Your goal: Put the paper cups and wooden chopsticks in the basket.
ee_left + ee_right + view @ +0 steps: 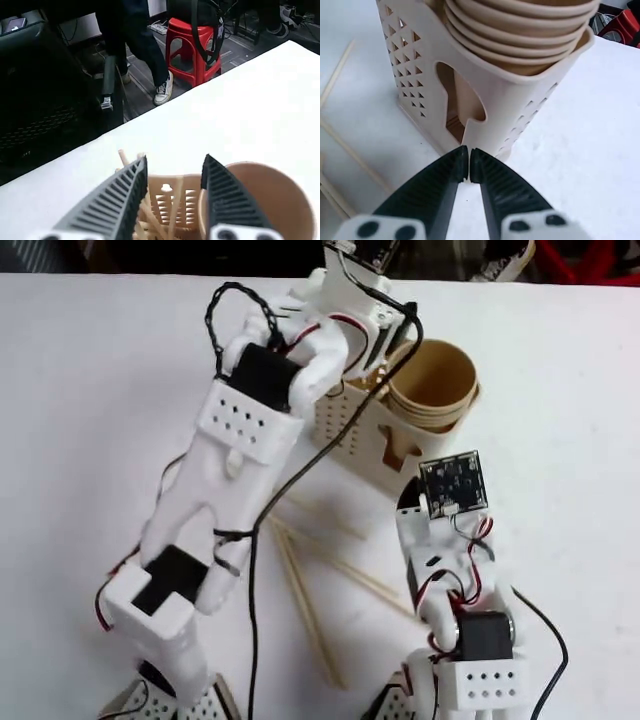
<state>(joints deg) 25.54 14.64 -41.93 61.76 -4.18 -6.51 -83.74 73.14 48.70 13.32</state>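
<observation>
The white table (90, 390) spreads under everything; my left arm (230, 440) stretches long across it from the near edge to the basket, while my right arm (460, 570) stands folded and short on the other side, its wrist camera facing up; the basket (365, 435) sits upright towards the far edge, a pale tub with perforated walls (420, 65) and a keyhole slot in one side; a stack of nested cups (435, 380) fills one compartment, their rims (520, 30) rising above the basket's lip; beside them, in the perforated compartment, some chopsticks (150, 210) stand on end, leaning; more chopsticks (305, 605) lie loose on the table between my two arms, in front of the basket, crossing one another at shallow angles; my left claw (175, 160) hangs above the basket with its fingers spread and nothing between them, one finger over the chopstick compartment and the other by the rim of the top cup (270, 195); my right claw (469, 152) is pressed together on nothing, low by the table, its tips just at the basket's bottom corner below the slot, and I cannot tell whether they touch it.
</observation>
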